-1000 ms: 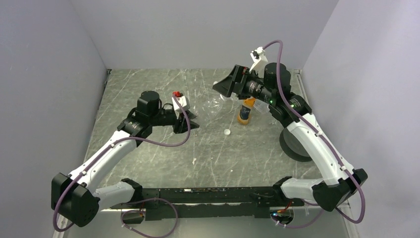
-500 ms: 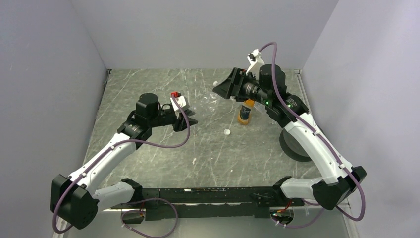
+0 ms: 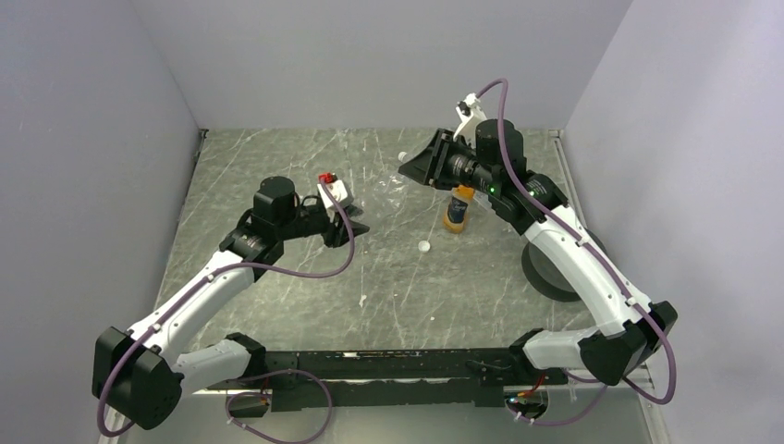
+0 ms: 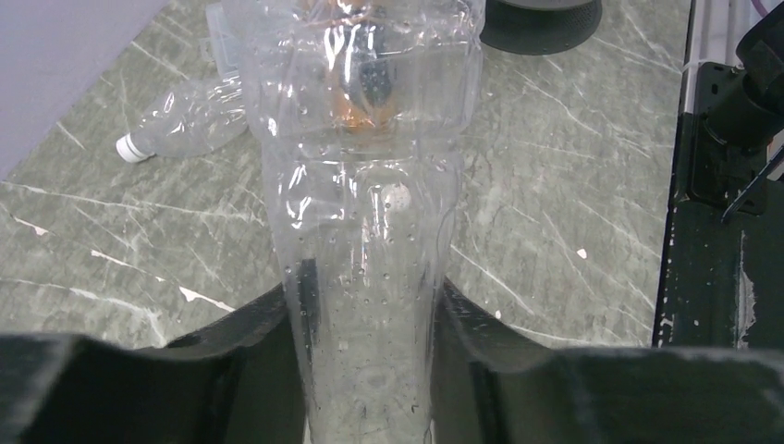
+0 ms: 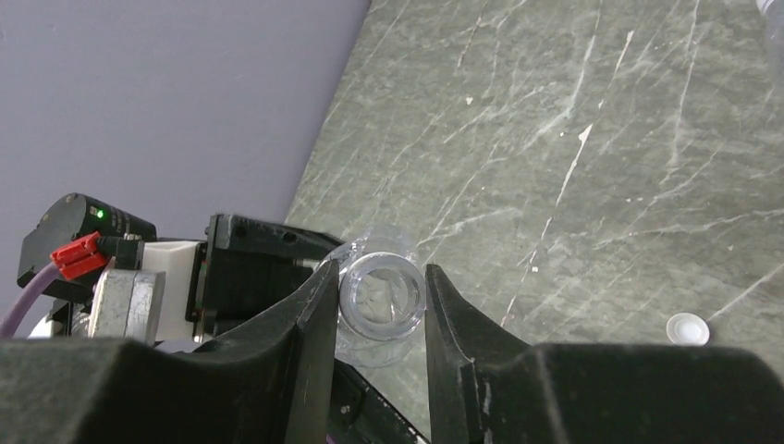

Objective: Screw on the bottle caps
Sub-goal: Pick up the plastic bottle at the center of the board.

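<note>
A clear bottle (image 4: 370,185) stands out from my left gripper (image 4: 365,287), which is shut on its body. The left gripper (image 3: 356,227) is left of the table's middle. The bottle's open mouth (image 5: 382,298) sits between the fingers of my right gripper (image 5: 381,282), which have closed in on both sides of the rim. The right gripper (image 3: 407,168) hangs at the back centre. A loose white cap (image 3: 423,246) (image 5: 688,327) lies on the table. The orange bottle (image 3: 456,213) stands upright under the right arm, uncapped.
A second clear bottle (image 4: 199,116) with a white cap (image 4: 135,148) lies on its side on the table beyond the held one. A large black disc (image 3: 545,268) lies at the right. Grey walls close off the table's left, back and right.
My right gripper's jaws have gone from wide open to closed in on the bottle's mouth, and the wrist has shifted slightly left. The left arm and its bottle have not moved.
</note>
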`<state>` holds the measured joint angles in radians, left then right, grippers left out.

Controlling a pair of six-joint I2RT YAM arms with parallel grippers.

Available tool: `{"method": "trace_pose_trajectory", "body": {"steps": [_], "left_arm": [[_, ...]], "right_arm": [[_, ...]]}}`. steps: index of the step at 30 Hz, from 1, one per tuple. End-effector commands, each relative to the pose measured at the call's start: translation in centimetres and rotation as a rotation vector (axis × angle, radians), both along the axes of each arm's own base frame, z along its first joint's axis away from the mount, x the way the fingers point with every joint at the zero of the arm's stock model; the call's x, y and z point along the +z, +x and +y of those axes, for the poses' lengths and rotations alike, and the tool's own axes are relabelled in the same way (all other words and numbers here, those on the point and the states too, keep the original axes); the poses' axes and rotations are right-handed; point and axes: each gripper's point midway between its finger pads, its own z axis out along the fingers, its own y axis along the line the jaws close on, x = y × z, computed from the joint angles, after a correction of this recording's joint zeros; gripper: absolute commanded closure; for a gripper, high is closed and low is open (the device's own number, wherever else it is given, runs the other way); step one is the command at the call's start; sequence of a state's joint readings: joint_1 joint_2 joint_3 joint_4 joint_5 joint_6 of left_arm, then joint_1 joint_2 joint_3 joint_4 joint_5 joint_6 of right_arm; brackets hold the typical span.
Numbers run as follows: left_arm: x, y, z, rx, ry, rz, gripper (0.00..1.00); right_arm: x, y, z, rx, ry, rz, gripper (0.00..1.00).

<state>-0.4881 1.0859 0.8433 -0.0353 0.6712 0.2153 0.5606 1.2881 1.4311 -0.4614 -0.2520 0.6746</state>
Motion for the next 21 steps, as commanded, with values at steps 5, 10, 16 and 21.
{"method": "trace_pose_trajectory", "body": {"steps": [5, 10, 16, 21], "left_arm": [[2.1, -1.5, -1.3, -0.097, -0.028, 0.111, 0.04], [2.7, -1.9, -2.0, -0.151, -0.050, 0.158, 0.01], [4.3, -2.2, -2.8, -0.244, -0.110, 0.192, 0.03], [4.2, -1.7, -3.6, -0.278, -0.142, 0.213, 0.15]], "right_arm": [[2.9, -1.1, 0.8, 0.101, -0.001, -0.122, 1.00], [2.9, -2.2, 1.4, 0.190, -0.035, -0.187, 1.00], [2.4, -3.0, 1.8, 0.209, -0.107, -0.241, 1.00], [2.3, -3.2, 2.3, 0.207, -0.119, -0.252, 1.00]]}}
